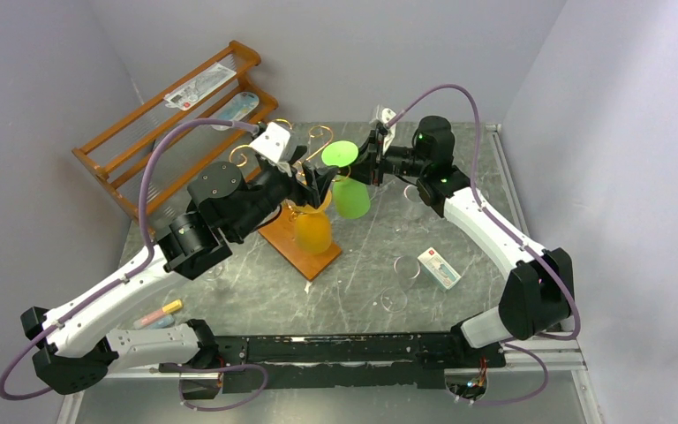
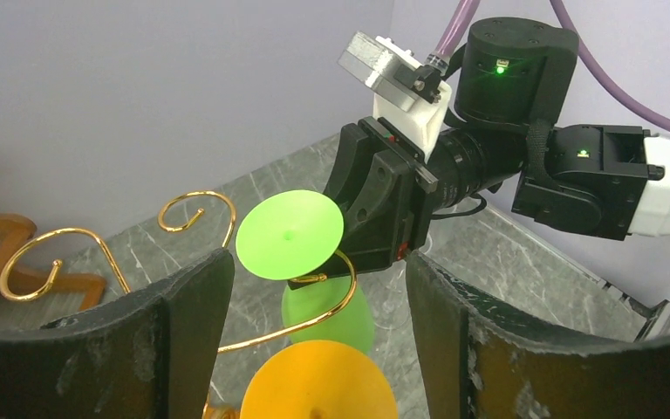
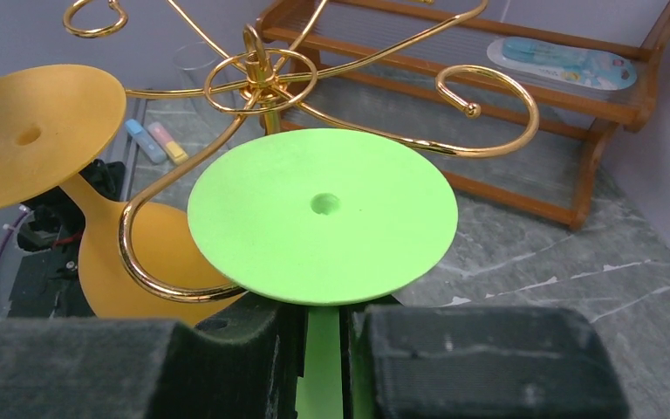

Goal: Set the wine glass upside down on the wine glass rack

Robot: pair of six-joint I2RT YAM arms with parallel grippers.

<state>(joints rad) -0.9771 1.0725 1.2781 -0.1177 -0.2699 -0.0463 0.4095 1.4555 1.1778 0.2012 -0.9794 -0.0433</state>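
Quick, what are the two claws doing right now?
Left claw: open, holding nothing.
Right claw: closed on the stem of the green wine glass, which is upside down.

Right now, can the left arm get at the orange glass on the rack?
Probably yes: the left gripper is open, the orange glass sits just ahead between its jaws, and nothing blocks the way.

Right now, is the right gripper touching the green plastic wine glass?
Touching. The right wrist view shows the right gripper shut on the green plastic wine glass, its stem pinched with no gap.
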